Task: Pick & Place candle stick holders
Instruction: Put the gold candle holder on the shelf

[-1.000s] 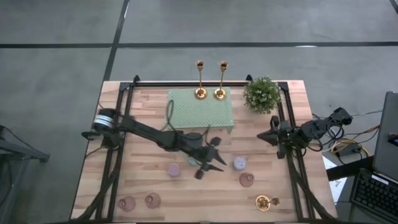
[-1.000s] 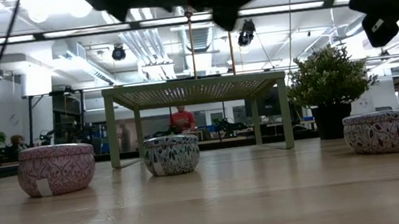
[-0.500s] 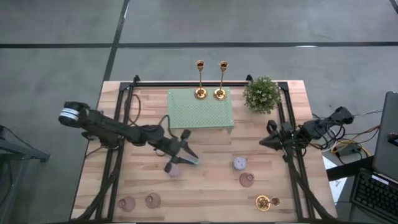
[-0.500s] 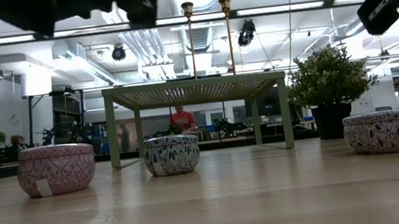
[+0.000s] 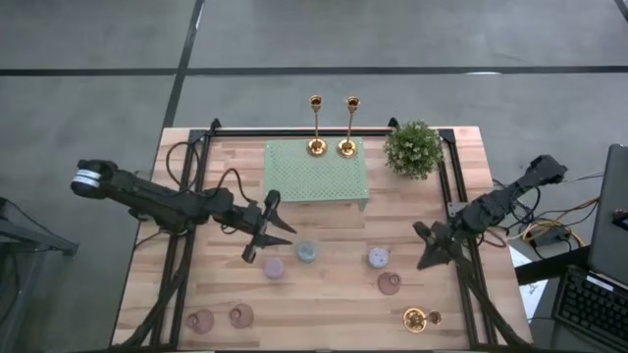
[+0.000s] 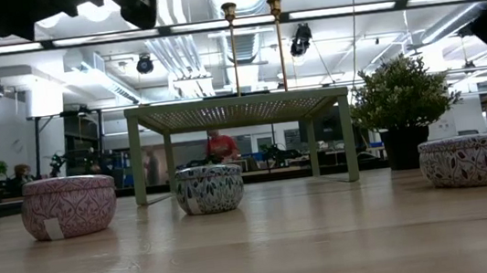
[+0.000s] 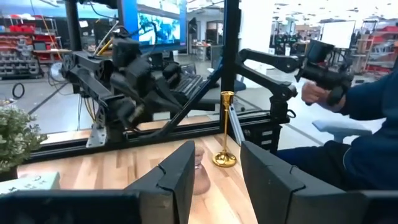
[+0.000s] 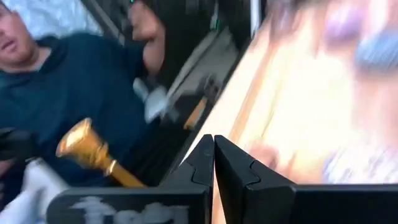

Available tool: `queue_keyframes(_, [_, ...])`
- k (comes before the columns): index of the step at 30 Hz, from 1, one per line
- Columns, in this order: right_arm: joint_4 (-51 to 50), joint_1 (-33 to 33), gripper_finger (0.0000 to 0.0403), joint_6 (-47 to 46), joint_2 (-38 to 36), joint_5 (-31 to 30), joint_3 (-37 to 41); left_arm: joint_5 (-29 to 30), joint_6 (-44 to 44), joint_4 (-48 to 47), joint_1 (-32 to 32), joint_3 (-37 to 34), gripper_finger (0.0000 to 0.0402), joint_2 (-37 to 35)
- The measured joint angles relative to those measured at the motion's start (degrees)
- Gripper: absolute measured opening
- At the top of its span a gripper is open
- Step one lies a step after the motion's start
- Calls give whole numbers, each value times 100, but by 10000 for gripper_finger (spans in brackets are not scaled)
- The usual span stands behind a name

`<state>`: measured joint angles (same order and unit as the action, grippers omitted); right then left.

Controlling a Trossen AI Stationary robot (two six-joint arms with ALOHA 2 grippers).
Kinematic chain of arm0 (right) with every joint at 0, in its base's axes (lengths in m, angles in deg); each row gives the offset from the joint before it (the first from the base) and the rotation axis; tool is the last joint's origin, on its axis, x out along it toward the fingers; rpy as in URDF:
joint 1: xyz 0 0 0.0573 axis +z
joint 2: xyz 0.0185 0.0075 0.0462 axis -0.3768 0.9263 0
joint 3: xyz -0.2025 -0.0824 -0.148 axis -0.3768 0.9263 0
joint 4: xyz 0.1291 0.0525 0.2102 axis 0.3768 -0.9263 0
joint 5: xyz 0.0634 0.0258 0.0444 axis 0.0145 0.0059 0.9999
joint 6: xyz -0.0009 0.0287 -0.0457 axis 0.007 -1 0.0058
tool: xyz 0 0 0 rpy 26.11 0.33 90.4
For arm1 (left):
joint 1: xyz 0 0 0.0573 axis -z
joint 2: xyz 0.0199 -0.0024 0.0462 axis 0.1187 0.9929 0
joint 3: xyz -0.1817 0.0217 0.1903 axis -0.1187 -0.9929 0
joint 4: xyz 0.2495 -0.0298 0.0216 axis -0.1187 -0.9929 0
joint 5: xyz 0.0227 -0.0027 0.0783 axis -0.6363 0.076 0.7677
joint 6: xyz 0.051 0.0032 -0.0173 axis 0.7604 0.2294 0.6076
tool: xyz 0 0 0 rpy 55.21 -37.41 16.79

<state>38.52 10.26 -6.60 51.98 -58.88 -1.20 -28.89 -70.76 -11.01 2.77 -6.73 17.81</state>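
on the wooden surface [image 5: 324,294], both arms hover with nothing in their grippers.

the left gripper [image 5: 257,227] hangs over the left-middle of the surface, its fingers [image 7: 180,174] parted and holding nothing, near a pink holder [image 5: 273,268] and a pale blue holder [image 5: 307,252]. the right gripper [image 5: 428,247] sits at the right edge with its fingers [image 8: 205,163] pressed together, also holding nothing. two gold candlesticks [image 5: 316,126] stand upright at the far edge, just behind the pale green stand [image 5: 317,175], with the potted plant [image 5: 412,148] to their right. a third gold candlestick [image 5: 420,318] stands near the front right corner. two more small holders [image 5: 378,258] rest right of centre and two pink ones [image 5: 201,321] near the front left. a person in a dark blue top [image 7: 367,143] stands beyond the surface.
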Motion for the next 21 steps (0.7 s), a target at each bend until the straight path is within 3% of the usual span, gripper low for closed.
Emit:
queue_keyframes(3, [-26,370,8,-557,153,311,29,-4,-88,-24,0,0,133,-23])
queue_keyframes(8, [-25,1033,8,-1149,276,277,49,-4,-373,-24,-2,0,133,-23])
queue_keyframes(21, [540,2851,13,-1425,1341,-1402,69,-6,-1347,-19,-22,0,133,-34])
